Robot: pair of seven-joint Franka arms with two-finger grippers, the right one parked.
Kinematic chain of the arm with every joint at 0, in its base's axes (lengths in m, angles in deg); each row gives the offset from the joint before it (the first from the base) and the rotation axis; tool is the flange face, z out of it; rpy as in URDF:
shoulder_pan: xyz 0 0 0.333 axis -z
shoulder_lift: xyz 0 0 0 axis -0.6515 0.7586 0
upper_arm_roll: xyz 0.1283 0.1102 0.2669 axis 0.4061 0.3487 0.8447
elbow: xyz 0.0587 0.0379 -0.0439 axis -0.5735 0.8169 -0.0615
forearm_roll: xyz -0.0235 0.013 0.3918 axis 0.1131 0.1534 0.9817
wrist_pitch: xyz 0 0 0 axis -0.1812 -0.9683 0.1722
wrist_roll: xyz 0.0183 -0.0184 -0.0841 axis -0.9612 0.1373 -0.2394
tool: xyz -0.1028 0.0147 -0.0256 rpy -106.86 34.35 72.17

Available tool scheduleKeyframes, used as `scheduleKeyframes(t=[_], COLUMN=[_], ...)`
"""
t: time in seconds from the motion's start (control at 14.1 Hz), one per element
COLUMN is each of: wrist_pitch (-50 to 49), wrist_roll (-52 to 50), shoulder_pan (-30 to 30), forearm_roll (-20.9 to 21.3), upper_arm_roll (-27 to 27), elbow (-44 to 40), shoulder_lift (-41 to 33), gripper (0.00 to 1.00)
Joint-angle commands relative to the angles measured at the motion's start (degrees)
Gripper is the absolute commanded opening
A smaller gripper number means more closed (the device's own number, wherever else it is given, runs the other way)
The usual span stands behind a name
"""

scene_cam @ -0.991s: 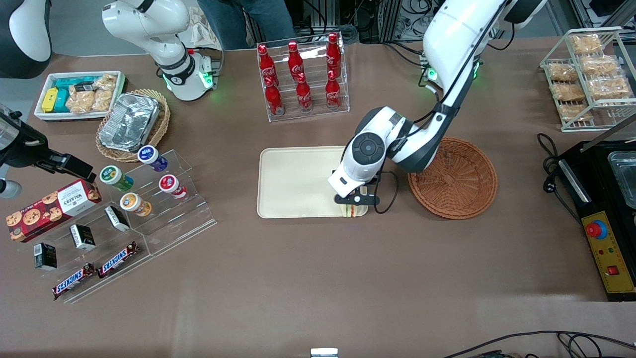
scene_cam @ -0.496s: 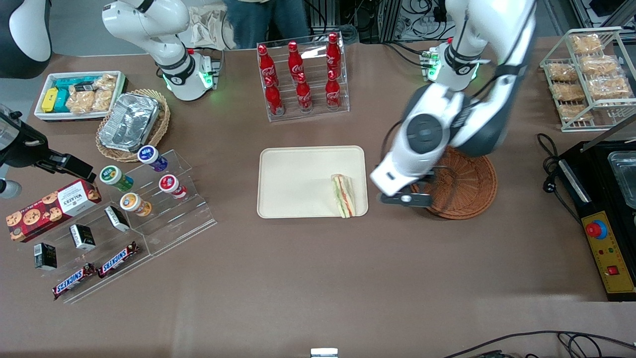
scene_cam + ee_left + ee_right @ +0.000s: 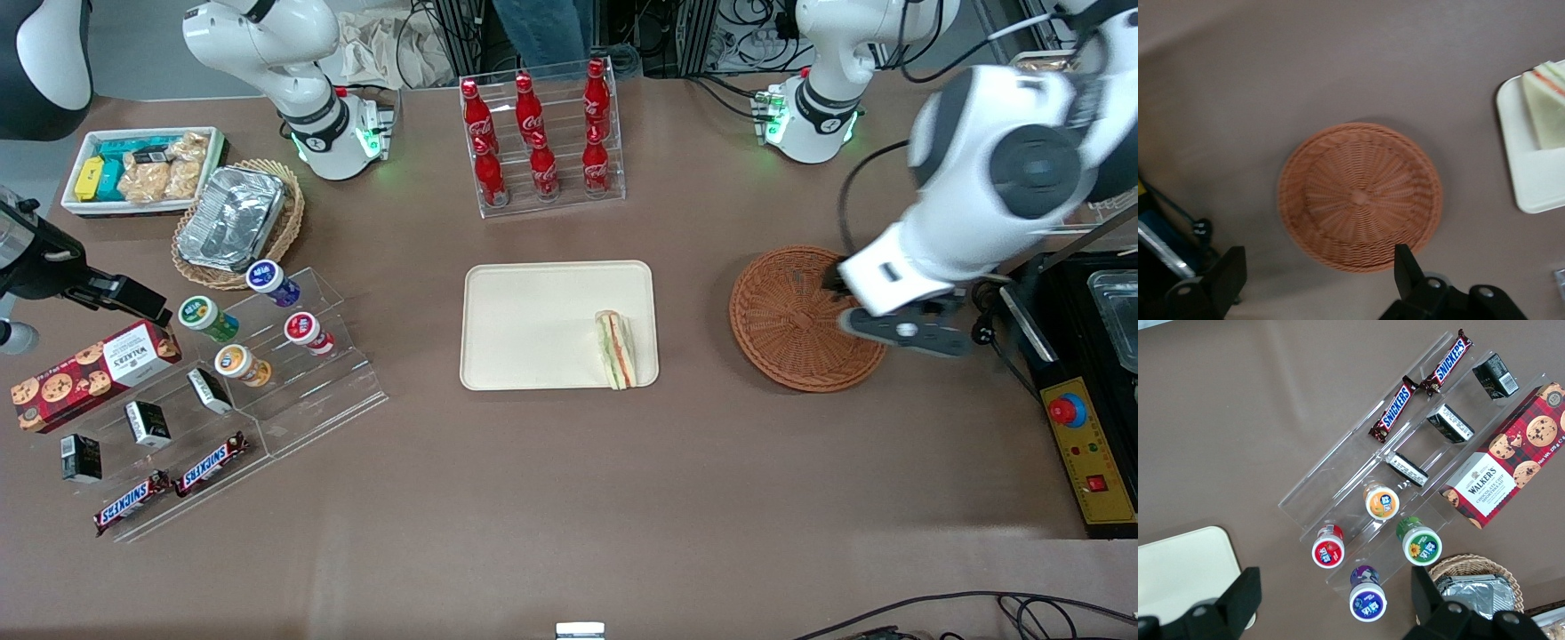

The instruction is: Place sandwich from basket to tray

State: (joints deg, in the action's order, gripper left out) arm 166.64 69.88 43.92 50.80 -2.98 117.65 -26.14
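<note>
The sandwich [image 3: 617,349], a pale wedge with red and green layers, lies on the cream tray [image 3: 533,320] at the corner nearest the basket; the wrist view shows the sandwich [image 3: 1546,103] on the tray's [image 3: 1538,183] rim end. The reddish-brown wicker basket [image 3: 796,316] holds nothing, which the basket [image 3: 1360,195] in the wrist view confirms. My left gripper [image 3: 900,332] hovers high over the basket's edge toward the working arm's end of the table. The gripper [image 3: 1317,270] is open, with nothing between its black fingers [image 3: 1405,263].
A black appliance with a red button [image 3: 1089,391] and its cable [image 3: 982,307] lie just beside the gripper. A wire rack of bagged snacks [image 3: 1049,133] stands farther back. A bottle rack [image 3: 542,138] stands farther from the camera than the tray; an acrylic snack stand [image 3: 267,356] is toward the parked arm's end.
The gripper let go of the sandwich on the tray, rose, and swung across the basket toward the working arm's end. The sandwich has stayed where it was set.
</note>
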Motion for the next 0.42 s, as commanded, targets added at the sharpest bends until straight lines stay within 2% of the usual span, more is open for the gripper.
scheduleKeyframes(t=[0.0,0.35], wrist_pitch=[-2.0,-2.4], wrist_roll=[0.1,-0.5], shoulder_pan=[-4.4,-5.0], forearm_roll=[0.9,3.2], upper_arm_roll=[-0.9,-0.5], elbow=[-1.0,-3.2], shoulder_lift=[-1.9,-2.0], gripper=[0.99,0.99])
